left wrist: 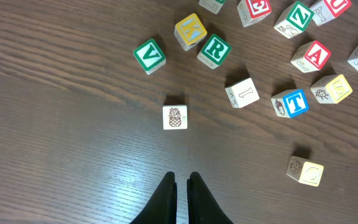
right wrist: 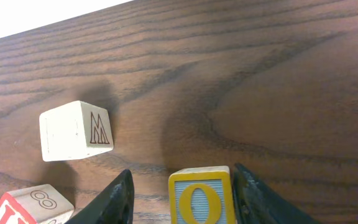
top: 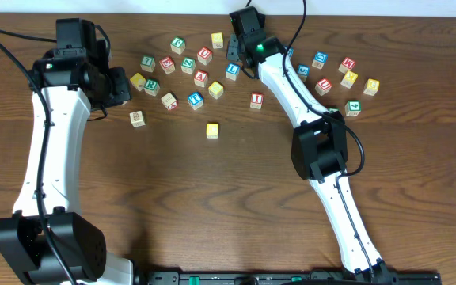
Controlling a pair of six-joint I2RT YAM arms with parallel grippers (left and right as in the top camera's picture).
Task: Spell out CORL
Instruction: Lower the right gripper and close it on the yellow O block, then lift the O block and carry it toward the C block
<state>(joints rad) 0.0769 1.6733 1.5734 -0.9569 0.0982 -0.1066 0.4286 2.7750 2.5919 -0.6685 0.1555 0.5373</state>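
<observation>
The right gripper (right wrist: 184, 177) stands spread around the yellow O cube (right wrist: 201, 199), near the table (top: 212, 198) edge at 12 o'clock. The left gripper (left wrist: 182, 178), at 10 o'clock, is pressed together and holds nothing.

Closed tool (left wrist: 181, 178) near pineapple cube (left wrist: 175, 117)

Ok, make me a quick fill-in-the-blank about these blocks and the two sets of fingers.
1. The yellow block between the right fingers shows the letter ___.
2. The pale block nearest the left fingers shows a ___.
3. The R block beside the K block has a ___ letter.
Missing: O; pineapple; green.
</observation>
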